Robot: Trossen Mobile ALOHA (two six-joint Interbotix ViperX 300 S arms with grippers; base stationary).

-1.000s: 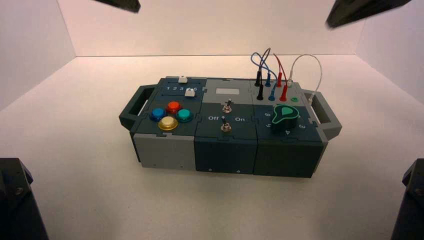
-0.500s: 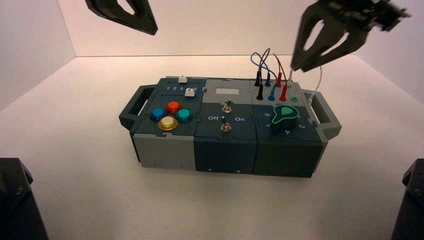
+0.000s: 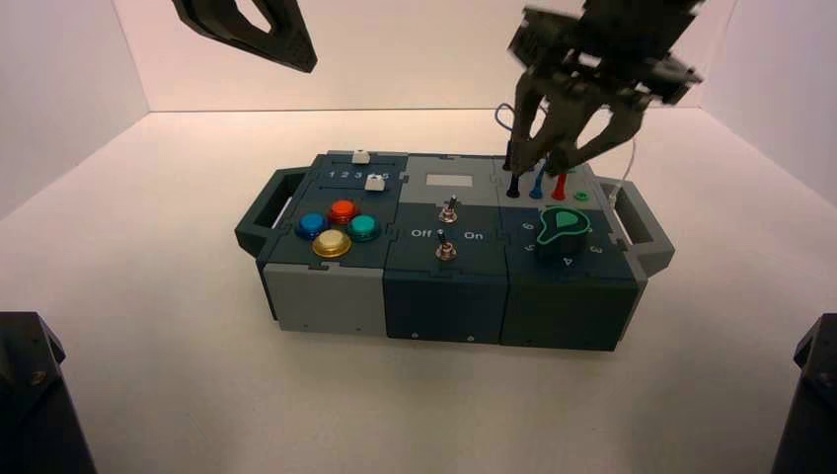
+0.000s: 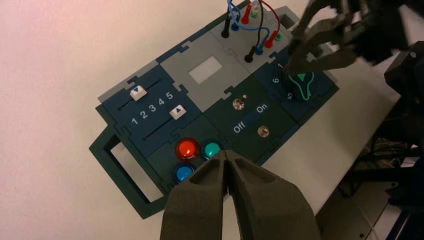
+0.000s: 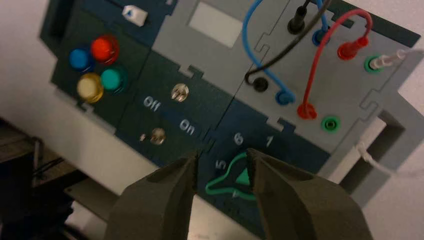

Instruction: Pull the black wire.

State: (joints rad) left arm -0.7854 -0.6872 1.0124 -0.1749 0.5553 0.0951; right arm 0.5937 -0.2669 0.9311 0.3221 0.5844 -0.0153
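Right end effector (image 3: 560, 163) now over the box's wires

Its fingers have spread wide, holding nothing; the black wire (image 5: 295, 45) remains looped.

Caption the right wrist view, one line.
Open right gripper above the box's green-outlined knob, black wire still plugged in.

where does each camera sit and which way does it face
High view: above and behind the arms, facing down at the box; both grippers show, left, right.
Left wrist view: on the left arm, looking down at the box; its own gripper shows, plus the right one.
Right wrist view: on the right arm, looking down at knob and wires; its own gripper shows.
Both wrist views share the red button.
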